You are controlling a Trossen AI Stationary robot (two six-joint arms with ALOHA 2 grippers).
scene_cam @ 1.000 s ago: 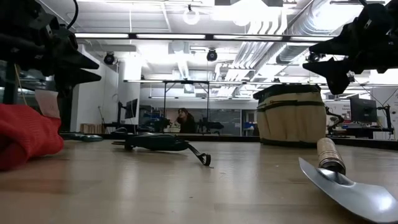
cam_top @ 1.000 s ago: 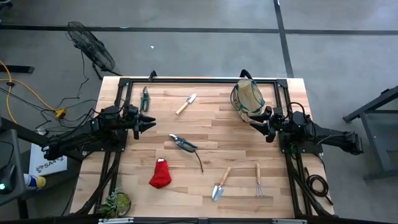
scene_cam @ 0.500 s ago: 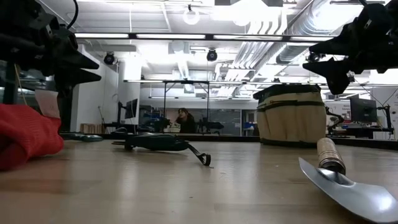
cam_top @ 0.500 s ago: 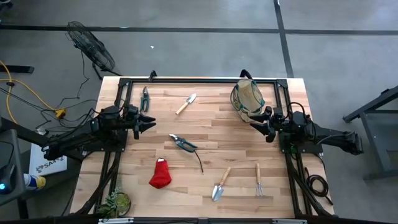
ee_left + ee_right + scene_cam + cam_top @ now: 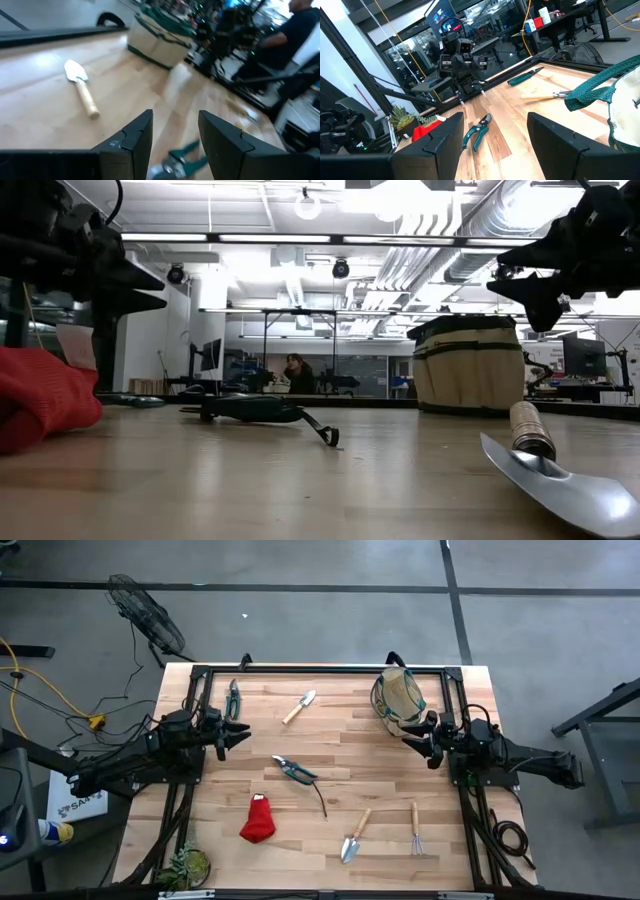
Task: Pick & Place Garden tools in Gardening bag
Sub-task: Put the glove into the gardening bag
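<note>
- The left hand is held open and empty near pruners.
- The right hand is held open beside the bag.
- A plant is seen at the table corner.

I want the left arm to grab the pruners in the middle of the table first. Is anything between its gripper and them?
Nothing visible. The left gripper, open and empty, hangs above bare table with the pruners just beyond it toward the middle.
</note>
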